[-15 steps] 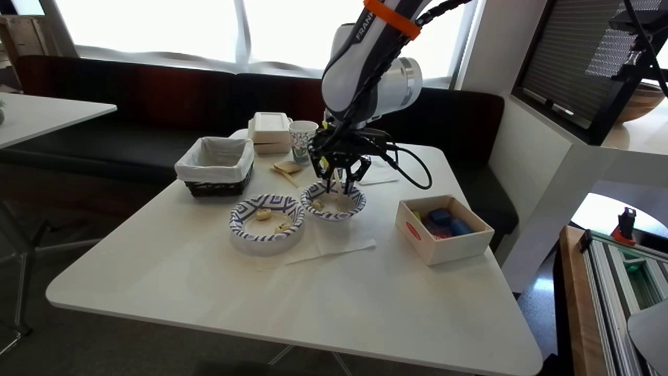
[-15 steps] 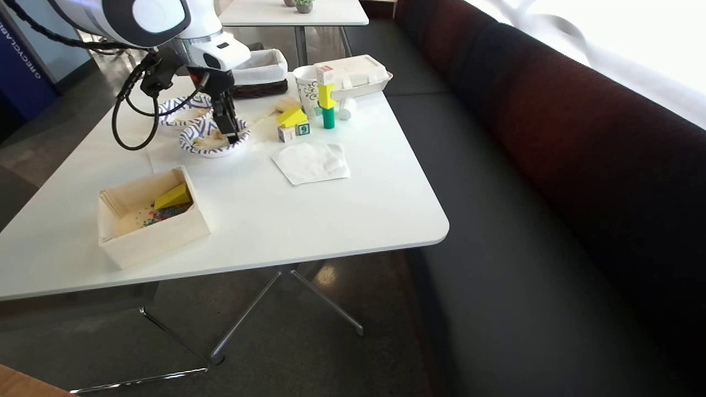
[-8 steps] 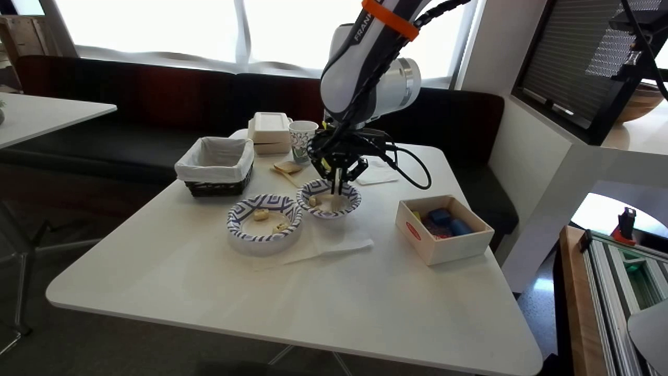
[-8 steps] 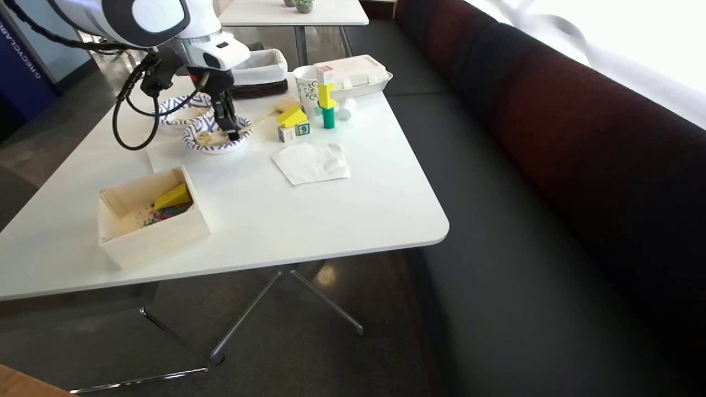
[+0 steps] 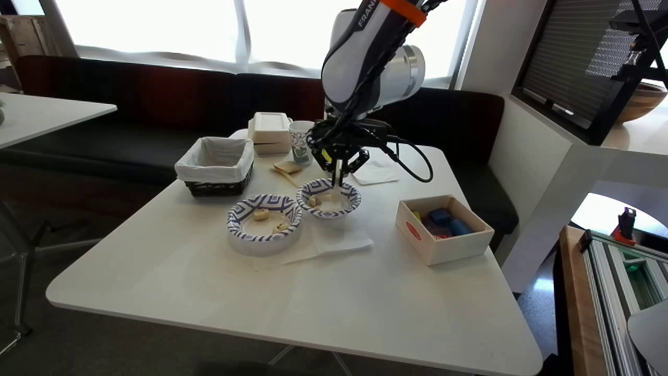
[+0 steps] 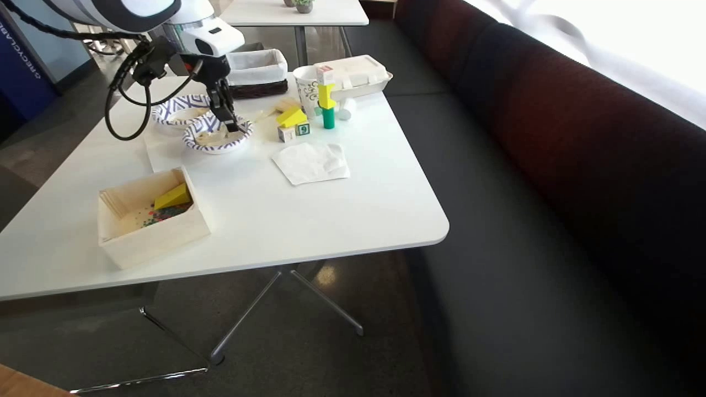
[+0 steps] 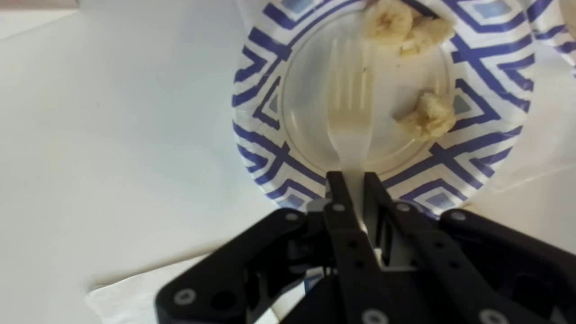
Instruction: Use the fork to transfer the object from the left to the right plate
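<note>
My gripper (image 5: 337,180) is shut on the handle of the whitish fork (image 5: 336,194). In the wrist view the fork (image 7: 350,121) runs from between the fingertips (image 7: 335,184) over the blue-and-white patterned plate (image 7: 499,90). Its tines lie close beside two touching banana pieces (image 7: 389,20); I cannot tell if they touch. Another banana piece (image 7: 429,118) lies apart. This plate also shows in both exterior views (image 5: 302,199) (image 6: 193,138). A second patterned plate (image 5: 237,216), holding two pieces (image 5: 261,214), stands beside it; its edge shows in the wrist view (image 7: 558,33).
A wooden box (image 5: 443,249) of toys stands on the table. A lined basket (image 5: 216,175), paper cup (image 5: 301,137), food carton (image 5: 270,137) and wooden spatula (image 5: 288,167) stand behind the plates. Toy blocks (image 6: 292,117), a block stack (image 6: 328,107) and a napkin (image 6: 311,162) lie near the gripper.
The jaws have closed on the fork handle, and both plates have slid slightly sideways. In the last half second the gripper has risen a little, with the fork in it.
</note>
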